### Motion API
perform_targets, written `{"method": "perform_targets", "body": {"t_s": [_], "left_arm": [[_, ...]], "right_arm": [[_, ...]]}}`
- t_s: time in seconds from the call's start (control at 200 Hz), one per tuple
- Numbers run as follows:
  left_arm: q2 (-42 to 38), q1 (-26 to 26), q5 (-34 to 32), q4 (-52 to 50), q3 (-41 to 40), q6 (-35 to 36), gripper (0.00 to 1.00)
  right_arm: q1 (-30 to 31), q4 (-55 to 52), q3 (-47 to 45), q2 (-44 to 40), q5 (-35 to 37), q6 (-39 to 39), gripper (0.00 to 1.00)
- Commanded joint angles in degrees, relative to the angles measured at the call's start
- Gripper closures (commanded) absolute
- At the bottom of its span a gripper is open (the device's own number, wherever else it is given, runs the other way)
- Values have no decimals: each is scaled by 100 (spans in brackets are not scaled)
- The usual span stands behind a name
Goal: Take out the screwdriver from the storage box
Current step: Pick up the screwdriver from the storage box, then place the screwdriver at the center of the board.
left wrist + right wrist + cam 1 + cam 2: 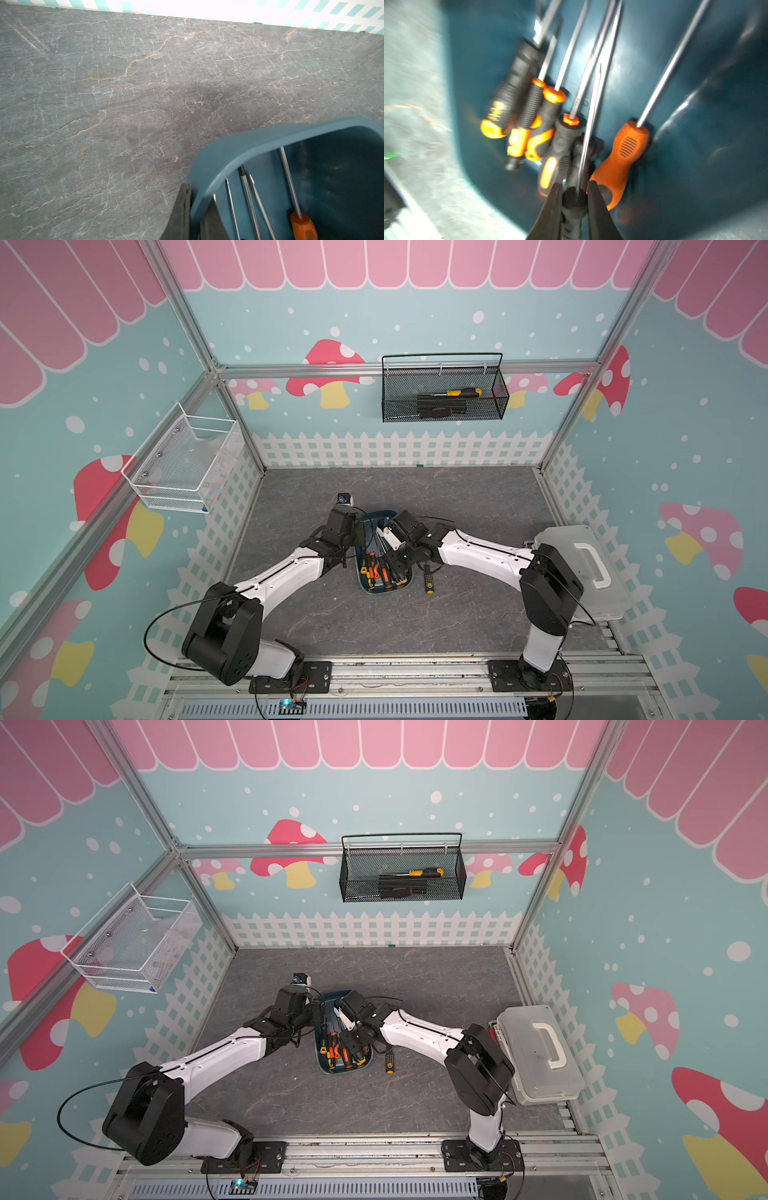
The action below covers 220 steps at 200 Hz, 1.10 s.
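Inside the storage box (685, 176), right pincer (574, 185) grips a black-handled screwdriver (589, 124)

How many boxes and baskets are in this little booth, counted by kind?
Teal plastic tub: 1
Black mesh basket: 1
White wire basket: 1
Whitish case with a handle: 1
Total: 4

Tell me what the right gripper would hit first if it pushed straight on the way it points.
The right gripper, shut on a black-handled screwdriver, would probably meet the black-and-orange handles lying just ahead in the storage box; the blur leaves depth unclear.
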Motion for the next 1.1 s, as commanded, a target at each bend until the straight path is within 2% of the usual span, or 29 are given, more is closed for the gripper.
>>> {"method": "perform_targets", "body": {"t_s": [0.0,0.23,0.465,0.64,0.825,1.096], "left_arm": [[-172,34,-31,342,14,62,100],[-143,34,-25,423,-21,105,100],[-78,34,4,553,-57,114,100],[-47,34,49,624,-99,88,100],[-131,34,43,615,-162,88,100],[-156,34,54,615,-171,88,100]], "right_arm": [[-8,219,-290,-378,-191,241,100],[-140,318,-1222,-1461,12,627,100],[-800,274,-2393,-2527,75,1025,100],[-1203,441,-2812,-2387,-120,1066,100],[-1318,753,-2848,-1922,-221,1136,100],[-1429,880,-2789,-1640,-7,1185,100]]}}
